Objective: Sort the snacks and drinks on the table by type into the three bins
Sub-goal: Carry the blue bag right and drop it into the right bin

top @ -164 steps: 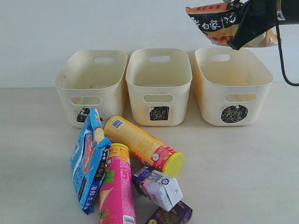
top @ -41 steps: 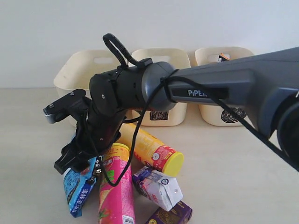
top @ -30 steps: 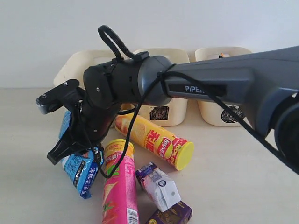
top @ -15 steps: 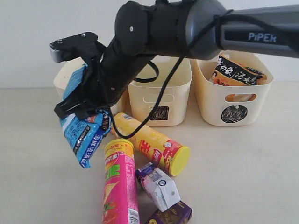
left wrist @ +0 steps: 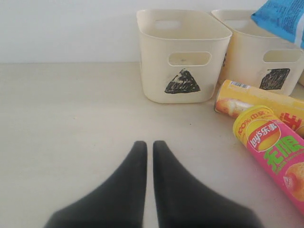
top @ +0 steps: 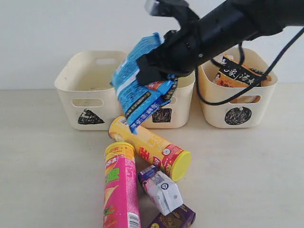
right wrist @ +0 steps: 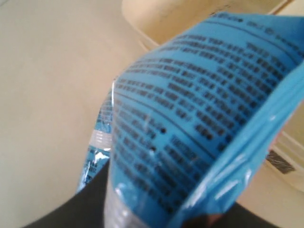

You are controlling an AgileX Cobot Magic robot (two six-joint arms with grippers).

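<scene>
My right gripper [top: 159,71] is shut on the blue foil bag [top: 140,90], which hangs in the air in front of the square-marked bin [top: 161,102]; the bag [right wrist: 199,118] fills the right wrist view. The orange bag [top: 240,71] lies in the circle-marked bin [top: 237,111]. On the table [top: 42,161] lie the yellow tube [top: 149,147], the pink tube [top: 121,190], the white-and-purple carton [top: 161,190] and the dark purple carton [top: 173,219]. The triangle-marked bin [top: 90,102] stands at the left. My left gripper [left wrist: 149,145] is shut and holds nothing, well above bare table.
The three bins stand in a row against a white wall. The right arm [top: 237,23] reaches in from the upper right over the middle and right bins. A black cable [top: 266,61] hangs from it.
The right gripper has lifted the blue bag off the table and carried it up and to the right, from beside the triangle bin to in front of the middle bin.
</scene>
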